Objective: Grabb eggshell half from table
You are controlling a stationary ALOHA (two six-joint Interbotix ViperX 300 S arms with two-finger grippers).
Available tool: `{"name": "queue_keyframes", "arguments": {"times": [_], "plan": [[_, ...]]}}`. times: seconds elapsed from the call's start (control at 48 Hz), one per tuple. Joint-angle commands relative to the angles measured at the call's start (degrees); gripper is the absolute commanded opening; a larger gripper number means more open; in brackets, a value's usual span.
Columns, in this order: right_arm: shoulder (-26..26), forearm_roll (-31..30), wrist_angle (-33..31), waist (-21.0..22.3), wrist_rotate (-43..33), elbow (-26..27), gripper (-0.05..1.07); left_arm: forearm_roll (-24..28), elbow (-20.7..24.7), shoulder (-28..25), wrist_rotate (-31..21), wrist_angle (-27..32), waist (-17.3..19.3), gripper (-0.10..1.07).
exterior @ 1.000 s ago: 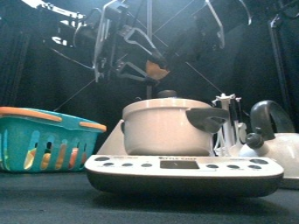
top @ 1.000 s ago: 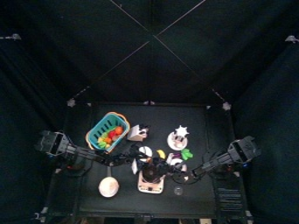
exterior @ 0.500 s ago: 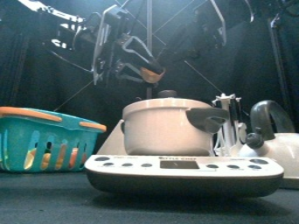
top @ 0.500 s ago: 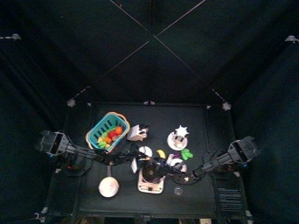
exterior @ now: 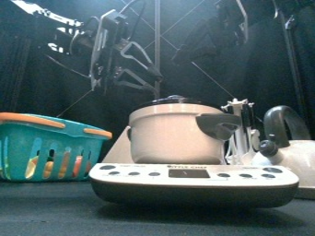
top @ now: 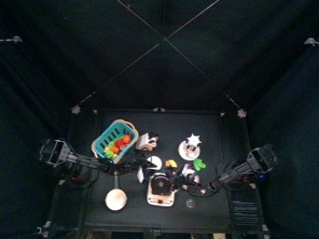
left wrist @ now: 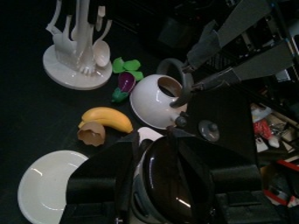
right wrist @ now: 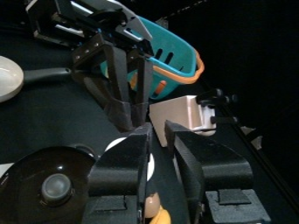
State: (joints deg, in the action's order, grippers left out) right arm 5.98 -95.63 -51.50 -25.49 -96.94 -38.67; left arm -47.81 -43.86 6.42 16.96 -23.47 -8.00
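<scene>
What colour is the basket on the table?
Teal basket with an orange rim, clearest in the right wrist view.

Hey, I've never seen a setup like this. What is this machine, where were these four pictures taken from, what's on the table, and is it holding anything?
It is a robot with two black arms at a black table. Each arm ends in a two-fingered claw. One picture looks straight down from above. One looks level across the table from its front edge. The other two come from cameras on the wrists. On the table are a teal basket, a white cooker, a white rack, a banana and, beside it, a brown eggshell half. The left claw and the right claw are both open and hold nothing.
</scene>
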Motion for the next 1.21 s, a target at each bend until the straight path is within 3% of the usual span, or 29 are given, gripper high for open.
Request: {"name": "queue_keyframes", "arguments": {"times": [0.0, 0.375, 0.562, 0.833, 0.958, 1.188], "plan": [[1.76, 1.58, -0.35, -0.09, -0.09, 0.35, 0.63, 0.00, 0.44, 0.97, 0.09, -0.26, 0.26, 0.74], [3.25, 15.73, 0.18, 0.18, -0.18, -3.87, 0.62, 3.60, -2.37, 2.37, 0.44, 2.29, 2.81, 0.74], [3.43, 18.28, 7.65, 2.72, -0.18, -7.03, 0.62, 7.82, -2.02, 2.29, 0.44, 5.10, 6.42, 0.74], [3.96, 14.33, 18.63, 11.43, -0.18, -11.43, 0.62, 10.20, -0.79, 1.58, 0.35, 5.71, 8.96, 0.74], [3.52, 11.25, 23.38, 15.64, -0.35, -10.99, 0.62, 10.20, -0.79, 1.23, 0.35, 5.71, 9.23, 0.74], [1.93, 11.16, 28.65, 22.41, -0.26, -9.32, 0.62, 10.11, -1.85, 1.14, 0.26, 6.15, 9.40, 0.74]]}}
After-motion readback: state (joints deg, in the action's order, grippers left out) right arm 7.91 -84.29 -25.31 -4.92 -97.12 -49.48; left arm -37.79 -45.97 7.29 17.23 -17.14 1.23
